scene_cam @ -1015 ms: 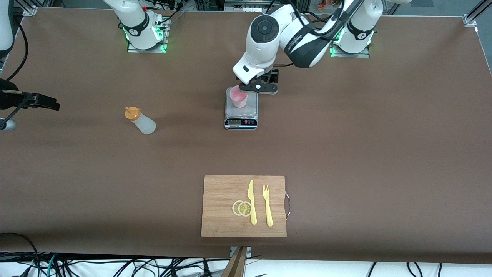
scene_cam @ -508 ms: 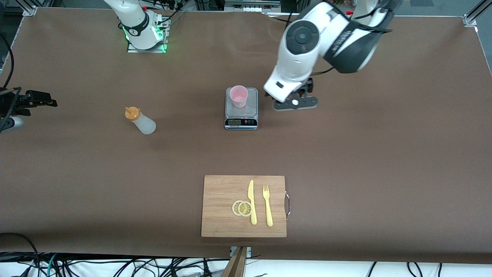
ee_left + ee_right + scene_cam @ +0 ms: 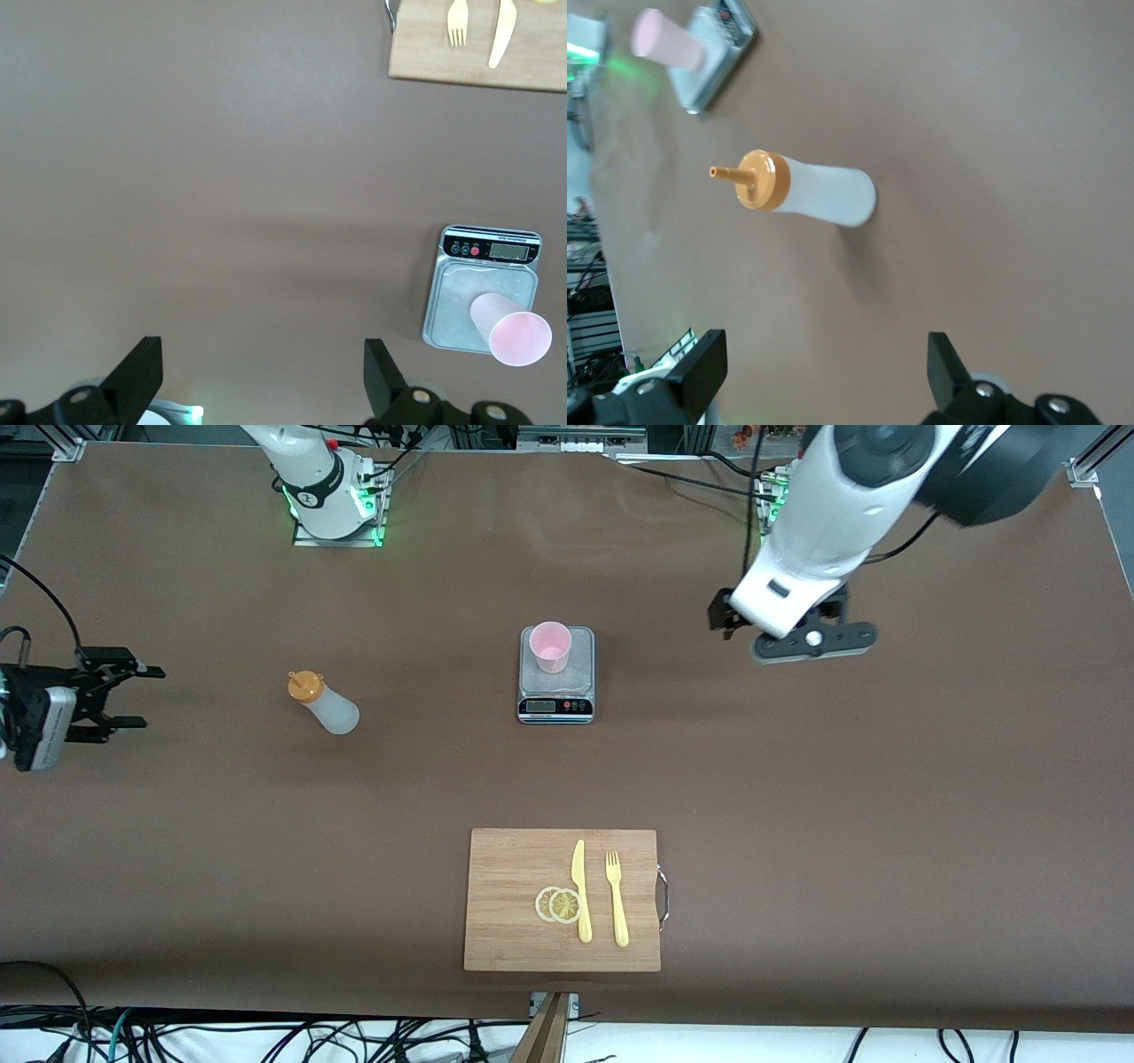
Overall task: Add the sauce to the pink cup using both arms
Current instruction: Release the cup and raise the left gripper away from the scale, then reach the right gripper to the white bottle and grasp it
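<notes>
With the pink cup [image 3: 550,646] set on the scale [image 3: 555,677], the squeeze bottle [image 3: 323,702] is best taken mid-body by the wide-open, empty right claw [image 3: 124,696] near the counter [image 3: 797,779] edge, while the left claw [image 3: 780,631], likewise open and empty, waits over the counter's left-arm end.

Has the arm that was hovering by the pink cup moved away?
Yes. The left gripper has swung away from the pink cup on the scale, toward the left arm's end of the table.

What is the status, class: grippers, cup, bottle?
Left gripper open, empty, over bare table. Right gripper open, empty, short of the sauce bottle. Pink cup upright on the scale. Nothing between them.
</notes>
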### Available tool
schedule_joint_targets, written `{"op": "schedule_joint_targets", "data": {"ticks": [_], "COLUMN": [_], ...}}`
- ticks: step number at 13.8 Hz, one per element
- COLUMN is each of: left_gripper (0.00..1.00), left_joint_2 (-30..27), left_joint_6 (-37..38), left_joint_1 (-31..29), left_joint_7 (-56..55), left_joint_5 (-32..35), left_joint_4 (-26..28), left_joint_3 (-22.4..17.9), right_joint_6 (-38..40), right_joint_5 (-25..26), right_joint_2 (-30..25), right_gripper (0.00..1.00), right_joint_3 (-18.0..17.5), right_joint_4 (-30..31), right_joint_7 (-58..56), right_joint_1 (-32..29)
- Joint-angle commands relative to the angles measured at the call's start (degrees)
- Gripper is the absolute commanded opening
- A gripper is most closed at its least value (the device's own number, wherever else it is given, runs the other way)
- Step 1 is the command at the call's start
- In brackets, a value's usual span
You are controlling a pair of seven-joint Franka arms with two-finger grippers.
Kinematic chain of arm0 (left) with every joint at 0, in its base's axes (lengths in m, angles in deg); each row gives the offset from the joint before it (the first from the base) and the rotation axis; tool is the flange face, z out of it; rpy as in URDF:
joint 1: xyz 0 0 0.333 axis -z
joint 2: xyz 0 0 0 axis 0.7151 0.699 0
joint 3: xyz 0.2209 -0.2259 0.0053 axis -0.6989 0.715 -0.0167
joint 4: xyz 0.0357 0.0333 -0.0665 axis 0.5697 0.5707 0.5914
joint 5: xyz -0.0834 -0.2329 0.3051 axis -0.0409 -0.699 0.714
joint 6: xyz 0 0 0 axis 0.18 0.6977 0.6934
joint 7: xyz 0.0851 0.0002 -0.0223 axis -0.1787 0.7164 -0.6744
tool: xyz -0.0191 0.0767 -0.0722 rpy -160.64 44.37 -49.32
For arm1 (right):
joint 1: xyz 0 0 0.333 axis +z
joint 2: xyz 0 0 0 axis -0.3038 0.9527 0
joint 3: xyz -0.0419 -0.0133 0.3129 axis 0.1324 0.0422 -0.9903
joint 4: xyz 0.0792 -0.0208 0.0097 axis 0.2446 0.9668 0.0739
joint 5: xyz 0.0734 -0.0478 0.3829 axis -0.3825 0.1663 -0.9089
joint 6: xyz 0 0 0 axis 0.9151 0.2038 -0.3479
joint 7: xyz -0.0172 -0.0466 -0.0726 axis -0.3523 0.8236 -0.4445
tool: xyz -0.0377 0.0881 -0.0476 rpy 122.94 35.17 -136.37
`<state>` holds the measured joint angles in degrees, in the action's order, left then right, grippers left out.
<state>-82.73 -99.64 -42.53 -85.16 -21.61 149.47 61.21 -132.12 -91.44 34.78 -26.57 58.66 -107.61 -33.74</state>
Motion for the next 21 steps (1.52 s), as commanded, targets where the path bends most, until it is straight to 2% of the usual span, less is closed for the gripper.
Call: {"op": "schedule_joint_targets", "data": {"ticks": [1,4,6,8,11,14,17,21], "left_gripper": [1.0,1.0,1.0,1.0,1.0,1.0,1.0,1.0], "left_joint_2": [-6.6,-11.3,-10.8,-10.0,-5.1,-4.9,-2.1,-1.9], "left_joint_6": [0.0,0.0,-0.7,-1.4,-0.3,0.7,0.7,-3.2], "left_joint_1": [-1.2,1.2,1.4,1.5,-0.5,-0.6,0.1,-0.4], "left_joint_7": [11.0,26.6,37.8,39.6,37.2,36.1,29.5,29.1], "left_joint_5": [0.1,-0.1,-1.4,-1.5,-5.7,-5.4,-4.0,-3.8], "left_joint_4": [3.9,8.0,8.7,9.6,5.6,4.0,-0.6,-0.7], "left_joint_3": [-4.7,-15.9,-21.6,-22.0,-22.2,-21.5,-21.4,-21.4], "right_joint_6": [0.8,2.0,2.8,3.3,3.8,6.5,9.2,9.4], "right_joint_5": [-8.7,-15.0,-17.5,-20.2,-22.7,-26.3,-29.2,-33.6], "right_joint_2": [5.4,11.1,13.6,15.9,16.1,16.5,19.3,23.0], "right_gripper": [1.0,1.0,1.0,1.0,1.0,1.0,1.0,1.0], "right_joint_3": [-0.5,-0.5,-0.5,-0.6,-0.6,-0.6,-1.1,-1.2], "right_joint_4": [1.7,4.0,6.0,6.9,9.7,10.9,11.1,11.1], "right_joint_7": [-15.4,-28.2,-34.5,-41.0,-49.7,-57.7,-63.1,-66.9], "right_joint_1": [-2.4,-3.9,-4.7,-4.7,-4.7,-4.7,-4.3,-2.3]}}
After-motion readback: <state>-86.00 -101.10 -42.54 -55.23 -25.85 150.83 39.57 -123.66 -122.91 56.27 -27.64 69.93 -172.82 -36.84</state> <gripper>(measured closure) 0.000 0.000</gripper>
